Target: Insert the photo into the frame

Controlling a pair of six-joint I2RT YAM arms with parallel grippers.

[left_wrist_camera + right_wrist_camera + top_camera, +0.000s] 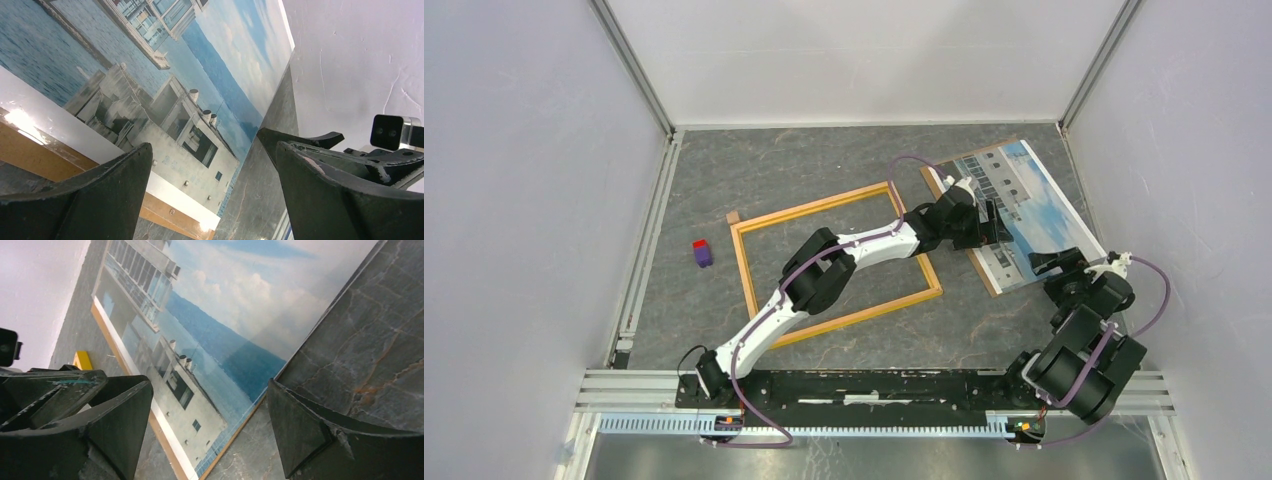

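Observation:
The photo (1034, 200), a pale building under blue sky, lies flat at the back right on a brown backing board (979, 268). It also shows in the left wrist view (165, 75) and the right wrist view (210, 340). The orange-yellow frame (754, 275) lies empty in the middle of the table, under my left arm. My left gripper (996, 226) is open and empty over the photo's left side (212, 147). My right gripper (1046, 262) is open and empty at the photo's near corner (209, 385). The two grippers are close together.
A small red and purple block (702, 252) sits left of the frame. A small brown piece (733, 217) lies at the frame's back left corner. The right wall (1184, 150) stands close to the right of the photo. A glossy reflection lies over the print in the right wrist view.

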